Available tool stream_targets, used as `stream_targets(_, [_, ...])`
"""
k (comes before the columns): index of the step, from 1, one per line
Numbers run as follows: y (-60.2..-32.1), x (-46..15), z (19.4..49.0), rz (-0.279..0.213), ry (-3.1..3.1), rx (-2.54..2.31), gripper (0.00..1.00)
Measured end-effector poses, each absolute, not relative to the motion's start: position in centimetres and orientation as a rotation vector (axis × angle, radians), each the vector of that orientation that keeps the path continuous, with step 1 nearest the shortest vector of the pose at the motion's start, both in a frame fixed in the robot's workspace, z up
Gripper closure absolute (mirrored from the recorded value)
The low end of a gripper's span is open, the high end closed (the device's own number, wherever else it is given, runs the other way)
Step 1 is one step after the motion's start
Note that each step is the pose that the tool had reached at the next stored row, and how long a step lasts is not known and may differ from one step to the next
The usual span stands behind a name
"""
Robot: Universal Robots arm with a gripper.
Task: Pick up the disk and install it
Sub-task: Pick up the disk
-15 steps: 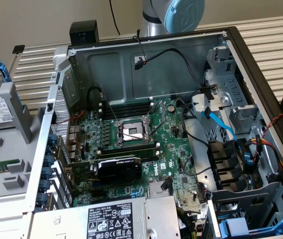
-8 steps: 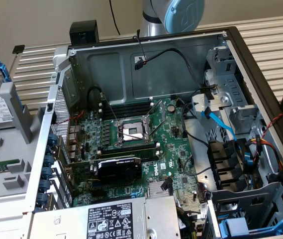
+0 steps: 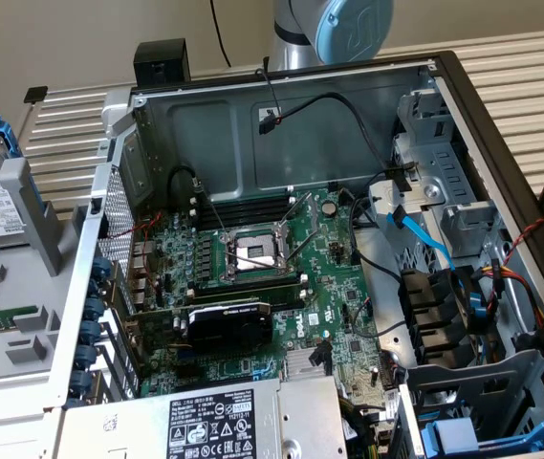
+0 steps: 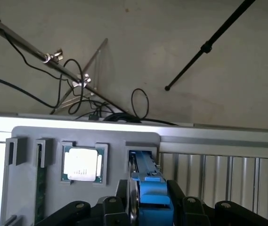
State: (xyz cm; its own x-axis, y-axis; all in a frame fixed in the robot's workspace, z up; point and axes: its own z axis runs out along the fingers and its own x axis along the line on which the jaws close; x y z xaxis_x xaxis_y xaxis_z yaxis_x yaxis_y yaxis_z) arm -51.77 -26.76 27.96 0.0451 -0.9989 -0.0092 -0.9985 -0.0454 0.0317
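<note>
Two black fingers (image 4: pixel 123 195) of the gripper (image 4: pixel 149 200) were seen in the wrist view, set against the opposite flat sides of the disk (image 4: pixel 145 172), so the gripper was closed on it. The disk was stood on edge in a slot of the grey holder tray (image 4: pixel 110 141), with its blue carrier and silver edge held between the fingers. On the same tray a square processor chip (image 4: pixel 82 165) was laid in the neighbouring recess, apart from the disk. A green memory stick (image 4: pixel 40 183) was set in a narrow slot beyond the chip. Past the tray, a slatted table top (image 4: pixel 218 179) and a pale floor were shown, and a dark stand (image 4: pixel 209 44) leg was seen slanting across the floor.

In the exterior view the disk was found at the far left edge of the frame. It was upright, its white label was turned toward the camera, and the blue carrier was raised above it. It was well apart from the open computer case (image 3: pixel 482 115) that took up the centre and right of the frame. Inside the case the motherboard (image 3: pixel 252 258) was exposed at the centre. A silver power-supply box (image 3: pixel 224 421) was placed at the lower centre, and a second blue carrier (image 3: pixel 463 435) was seated in a bay at the lower right corner. The arm's blue-capped joint (image 3: pixel 348 29) was visible at the upper centre, behind the case.
</note>
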Motion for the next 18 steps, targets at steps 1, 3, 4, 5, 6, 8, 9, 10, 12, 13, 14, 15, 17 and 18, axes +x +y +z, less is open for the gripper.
stream_targets(1, [-26.76, -51.77, 27.96, -0.043, -2.159, 2.258, 0.54])
stream_targets(3, [-26.75, -51.77, 27.94, -0.040, -2.158, 2.257, 0.54])
stream_targets(4, [-26.76, -51.77, 27.94, -0.040, -2.157, 2.256, 0.54])
stream_targets(5, [-26.75, -51.77, 27.93, -0.038, -2.157, 2.256, 0.54])
stream_targets(6, [-26.75, -51.77, 27.92, -0.037, -2.156, 2.255, 0.54])
stream_targets(8, [-26.75, -51.77, 27.92, -0.037, -2.156, 2.254, 0.54])
stream_targets(9, [-26.74, -51.77, 27.91, -0.036, -2.156, 2.254, 0.54])
stream_targets(10, [-26.73, -51.77, 27.90, -0.036, -2.156, 2.254, 0.54])
stream_targets(12, [-26.73, -51.76, 27.88, -0.036, -2.156, 2.254, 0.54])
stream_targets(13, [-26.73, -51.76, 27.86, -0.036, -2.156, 2.254, 0.54])
stream_targets(14, [-26.73, -51.76, 27.84, -0.036, -2.156, 2.254, 0.54])
stream_targets(15, [-26.73, -51.76, 27.82, -0.036, -2.156, 2.254, 0.54])
stream_targets(17, [-26.71, -51.76, 27.80, -0.036, -2.156, 2.254, 0.54])
stream_targets(18, [-26.69, -51.77, 27.79, -0.036, -2.156, 2.254, 0.54])
